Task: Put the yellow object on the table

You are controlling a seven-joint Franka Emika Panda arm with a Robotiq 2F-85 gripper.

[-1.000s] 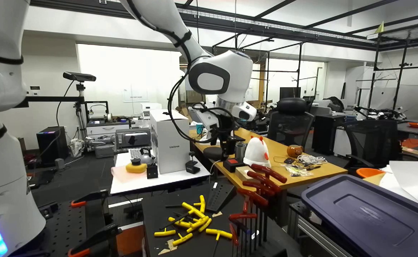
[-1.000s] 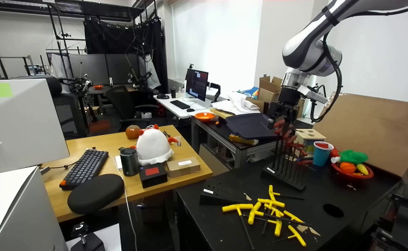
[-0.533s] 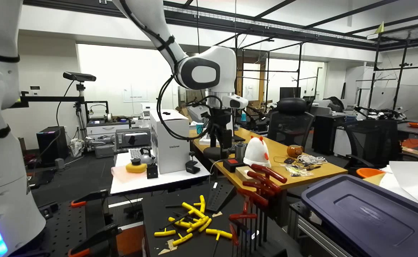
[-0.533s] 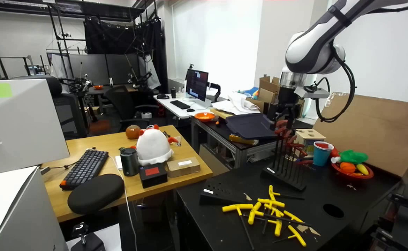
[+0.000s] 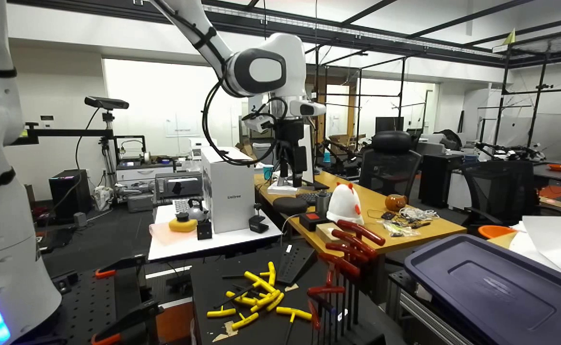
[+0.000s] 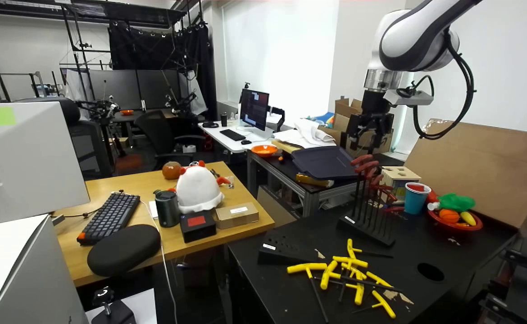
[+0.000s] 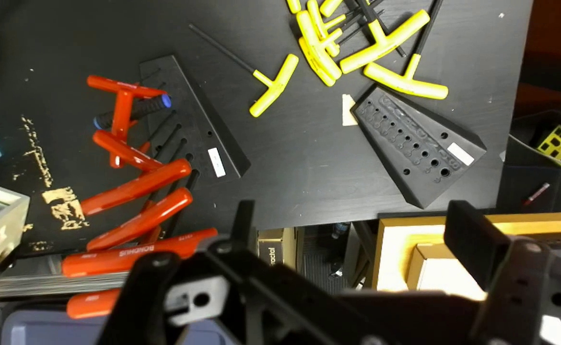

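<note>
Several yellow T-handle hex keys (image 5: 260, 282) lie in a loose pile on the black table (image 5: 247, 261). They also show in an exterior view (image 6: 306, 268) and at the top of the wrist view (image 7: 275, 90). I cannot tell which one the task means. An empty black holder block (image 7: 414, 143) lies beside them; it shows in both exterior views (image 5: 296, 266) (image 6: 286, 252). My gripper (image 7: 352, 215) is open and empty, its fingers wide apart. It points down, high above the table, in both exterior views (image 5: 291, 179) (image 6: 363, 146), above the rack of red hex keys.
A rack (image 6: 367, 229) holds upright red T-handles (image 7: 136, 187) under the gripper. A blue cup (image 6: 416, 198), a red bowl of toys (image 6: 455, 225) and a wooden box (image 6: 398, 180) stand nearby. A wooden desk (image 6: 241, 227) adjoins the table. A dark bin lid (image 5: 491, 292) lies behind.
The arm has risen and drawn back a little. The gripper was a little lower and slightly tilted; now it is higher and points straight down. The hex keys have not moved.
</note>
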